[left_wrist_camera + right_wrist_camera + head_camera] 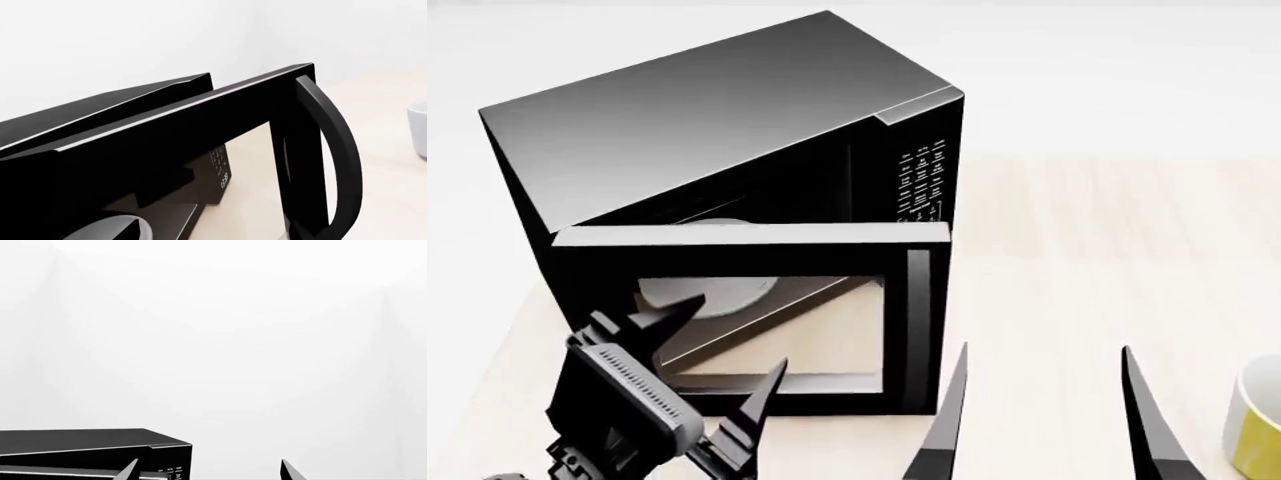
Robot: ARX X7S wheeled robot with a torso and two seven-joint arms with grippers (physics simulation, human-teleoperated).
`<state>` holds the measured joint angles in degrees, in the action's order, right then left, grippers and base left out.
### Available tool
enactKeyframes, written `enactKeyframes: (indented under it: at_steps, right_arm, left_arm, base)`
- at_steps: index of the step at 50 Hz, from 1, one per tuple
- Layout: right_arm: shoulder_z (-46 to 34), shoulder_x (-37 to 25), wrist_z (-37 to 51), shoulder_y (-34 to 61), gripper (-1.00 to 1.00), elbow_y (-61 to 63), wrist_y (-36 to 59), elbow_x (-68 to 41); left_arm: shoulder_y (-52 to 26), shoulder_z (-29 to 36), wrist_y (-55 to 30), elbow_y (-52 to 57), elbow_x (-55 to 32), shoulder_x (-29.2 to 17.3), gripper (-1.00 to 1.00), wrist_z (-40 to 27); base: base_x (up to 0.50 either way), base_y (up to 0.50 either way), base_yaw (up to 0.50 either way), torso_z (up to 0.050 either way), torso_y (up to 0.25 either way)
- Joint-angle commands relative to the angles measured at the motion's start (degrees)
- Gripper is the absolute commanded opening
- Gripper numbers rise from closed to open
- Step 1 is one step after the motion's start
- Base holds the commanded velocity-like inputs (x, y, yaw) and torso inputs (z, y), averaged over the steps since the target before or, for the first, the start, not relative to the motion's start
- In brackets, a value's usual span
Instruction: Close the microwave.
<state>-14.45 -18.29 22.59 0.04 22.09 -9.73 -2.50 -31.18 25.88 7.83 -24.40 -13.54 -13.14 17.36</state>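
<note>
Microwave [734, 130], glossy black, windowed door [747, 320] partly open, white turntable [714, 290] visible inside. Left gripper [727, 350] spread, empty, just before the door; right gripper [1041, 400] spread, empty, beside it.

Your microwave [721, 130] is glossy black all over — top reads dark grey where light hits it. Its door [747, 320] is black-framed with a see-through window, handle [333, 150] black too. Keypad [921, 185] has white lettering on black. Turntable plate [714, 290] inside is white-grey. Your left gripper [701, 350] is black with a ribbed grey block behind it; right gripper [1048, 410] has black fingers. Table [1094, 250] is pale wood grain. One mug [1257, 420] is yellow with white rim, another mug [418, 130] pale grey — wall plain white.
</note>
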Motion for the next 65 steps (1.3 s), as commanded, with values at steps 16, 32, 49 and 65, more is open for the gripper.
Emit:
enactKeyframes:
  at_steps: [16, 32, 49, 65]
  right_arm:
    - [-0.2, -0.4, 0.4, 0.3, 1.0, -0.3, 0.1, -0.7]
    - [-0.4, -0.6, 0.7, 0.3, 1.0, -0.5, 0.0, -0.7]
    - [-0.6, -0.9, 0.9, 0.4, 1.0, -0.7, -0.2, -0.9]
    - [-0.9, -1.1, 1.1, 0.4, 1.0, -0.9, -0.4, -0.9]
  left_arm:
    - [-3.7, -2.7, 2.8, -6.1, 0.4, 2.3, 1.0, -5.2]
    - [-5.6, -3.5, 5.5, -10.9, 0.5, 3.9, 1.0, -7.2]
    - [-8.0, -4.1, 8.6, -16.8, 0.9, 5.7, 1.0, -9.6]
    - [-9.5, -4.4, 11.7, -21.9, 1.3, 6.4, 1.0, -11.6]
  base:
    - [0.0, 0.0, 0.0, 0.0, 0.001]
    - [0.0, 0.0, 0.0, 0.001, 0.001]
    - [0.0, 0.0, 0.0, 0.0, 0.001]
    - [0.0, 0.0, 0.0, 0.0, 0.001]
